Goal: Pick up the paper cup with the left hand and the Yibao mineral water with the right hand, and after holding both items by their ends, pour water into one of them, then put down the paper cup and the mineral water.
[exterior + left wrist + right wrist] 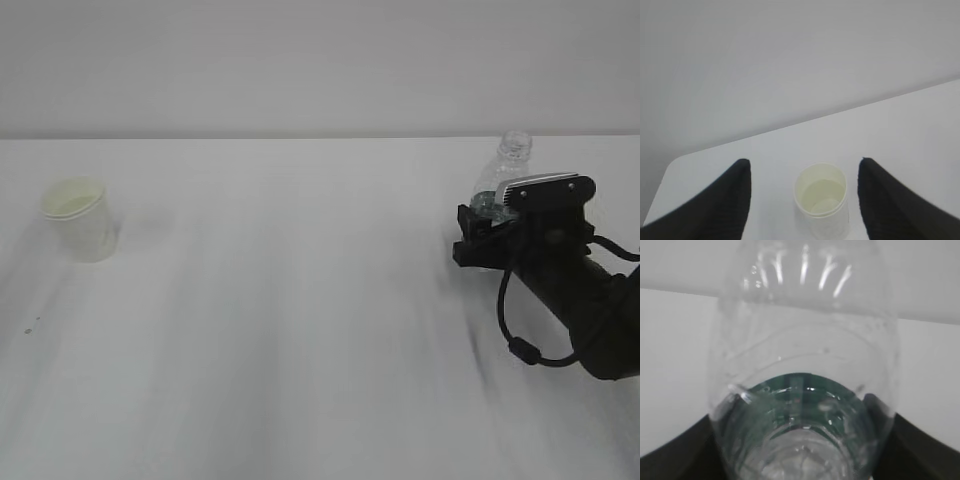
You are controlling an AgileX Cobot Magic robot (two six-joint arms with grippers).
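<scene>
A white table (300, 330) fills the exterior view under a pale wall. At nine o'clock stands a small white paper cup (80, 218), upright, alone, with nothing touching it. At three o'clock a black robot arm, the right hand (478, 232), enters from the edge, and a clear plastic water bottle (505, 165) rises tilted out of its gripper, bare neck pointing toward one o'clock. The left hand does not appear in this view.

The left wrist view looks down into the cup (821, 199): its inside is pale yellowish, and whether any water lies in it cannot be told. The left hand (805, 197) has its two black fingers (725, 205) spread wide at seven and five o'clock, the cup standing between them with bare table showing on either side, so nothing is held.

The right wrist view is filled by the bottle (805, 365) seen close: ribbed clear walls, a dark green label band showing through at six o'clock. How much water it holds cannot be told. Black fingers (680, 452) sit against the bottle at both lower corners, parted wide and not gripping it.
</scene>
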